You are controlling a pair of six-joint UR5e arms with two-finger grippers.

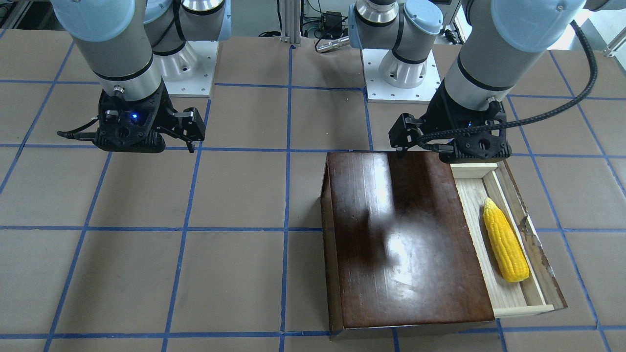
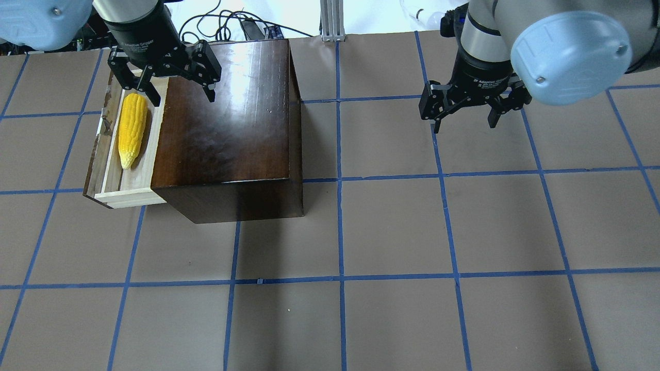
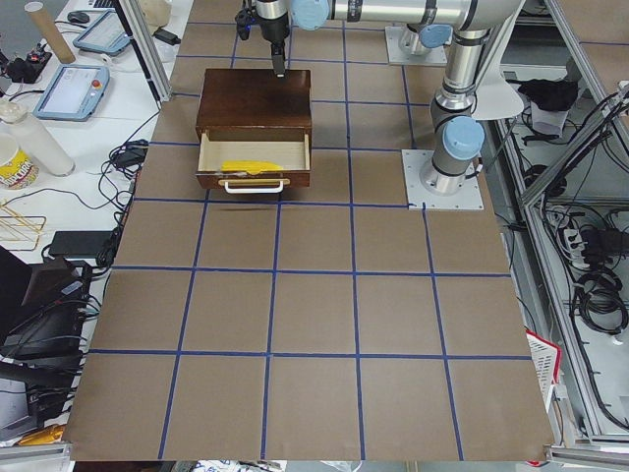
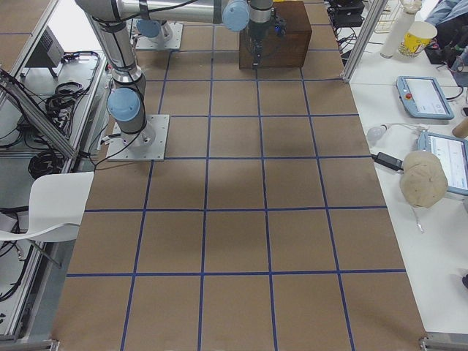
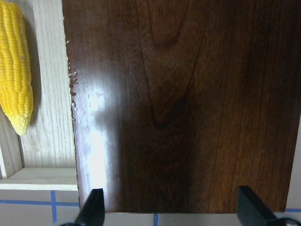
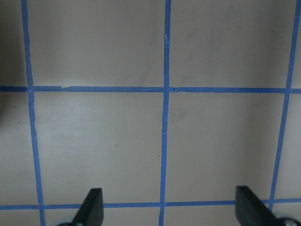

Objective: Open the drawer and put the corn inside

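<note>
The glossy dark brown box [image 2: 227, 118] stands on the table with its drawer [image 2: 129, 197] pulled out on the robot's left side. The yellow corn [image 2: 131, 129] lies lengthwise on the drawer's pale wood floor [image 1: 474, 215], pointed end toward the robot. My left gripper [image 2: 165, 77] is open and empty, hovering above the box's far edge beside the drawer. Its wrist view shows the box top [image 5: 188, 103] and the corn [image 5: 16, 84] at the left. My right gripper [image 2: 466, 111] is open and empty above bare table, well away from the box.
The table is covered in brown paper with a blue tape grid [image 2: 340, 178]. The two arm bases [image 1: 401, 73] stand at the robot's edge. Cables and an aluminium post [image 2: 330, 20] are at the far edge in the overhead view.
</note>
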